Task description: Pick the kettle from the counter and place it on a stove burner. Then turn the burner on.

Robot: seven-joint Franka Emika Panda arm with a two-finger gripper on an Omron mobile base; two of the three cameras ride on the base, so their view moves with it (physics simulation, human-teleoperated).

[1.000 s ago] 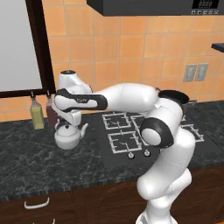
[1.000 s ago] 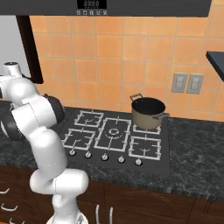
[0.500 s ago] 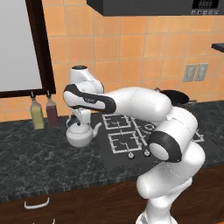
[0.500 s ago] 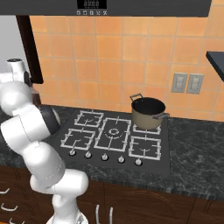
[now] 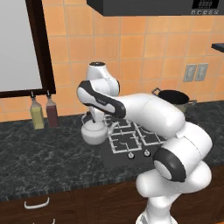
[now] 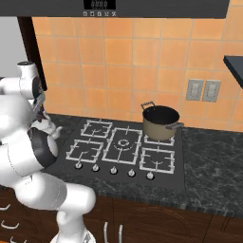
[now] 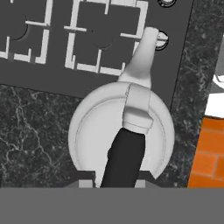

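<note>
Kettle (image 7: 120,131) hangs straight below my fingers, its handle running up between them in the hand view, so I read the gripper (image 7: 109,183) as nearly closed and clamped on that handle. Its dark grip section sits nearest the fingertips and the pale part arches away from them toward the spout (image 7: 144,52).

The relation that matters for me is this: the kettle's long axis, handle to spout, points away from the fingers toward the cooktop, and the spout tip already overlaps the near edge of the black cooktop (image 7: 57,70) beside a knob (image 7: 161,38). The body itself is over the marbled counter (image 7: 30,131), just short of the cooktop edge.

In the left base view the kettle (image 5: 94,132) sits under the gripper (image 5: 97,117) with its spout toward the grates, at the cooktop's left edge. I cannot tell from this angle whether it is lifted clear of the stone or resting on it.

The stove burner (image 6: 122,143), the big centre grate with the ring, lies farther on in the direction the spout points, past the nearest small grate (image 6: 84,150). A dark pot (image 6: 161,122) occupies the far right rear grate, well apart from my path. I judge the next move to be a sideways carry along the spout's line, keeping the kettle high enough to clear the grate wires.
</note>
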